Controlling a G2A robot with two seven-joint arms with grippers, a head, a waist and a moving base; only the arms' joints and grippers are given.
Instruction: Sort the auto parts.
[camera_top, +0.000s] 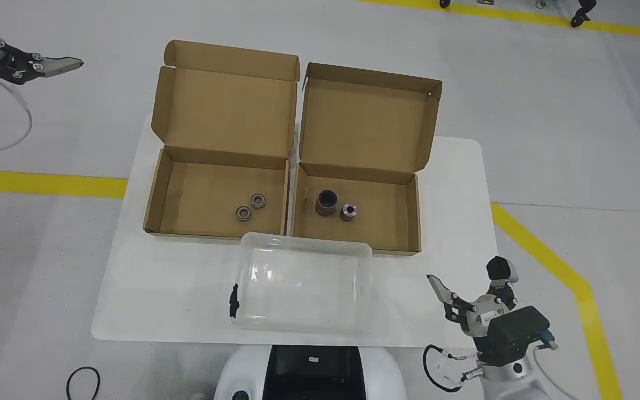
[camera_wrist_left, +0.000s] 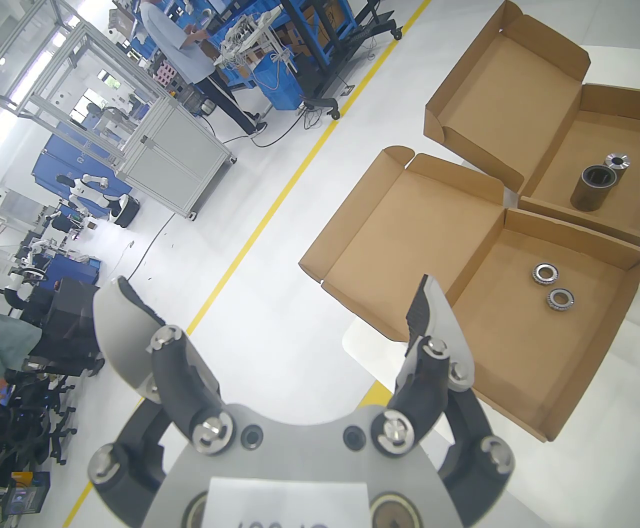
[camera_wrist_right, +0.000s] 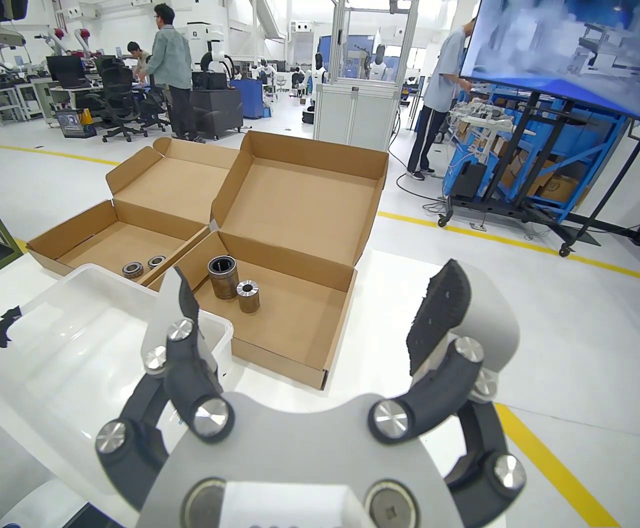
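Sorting looks done, bearings (camera_top: 242, 212) in left box (camera_top: 195, 195), sleeves (camera_top: 326, 203) in right box (camera_top: 385, 212), so with left gripper (camera_wrist_left: 272, 285) and right gripper (camera_wrist_right: 314, 270) open I'd just recheck the bin (camera_top: 305, 285).

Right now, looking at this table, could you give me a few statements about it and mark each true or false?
1. Two ring bearings lie in one cardboard box. True.
2. The dark cylinder and the small silver cylinder share that box. False: they stand in the other box.
3. The left pincer and the right pincer are both open and hold nothing. True.
4. The clear bin sits inside a box. False: it stands on the table, in front of both boxes.
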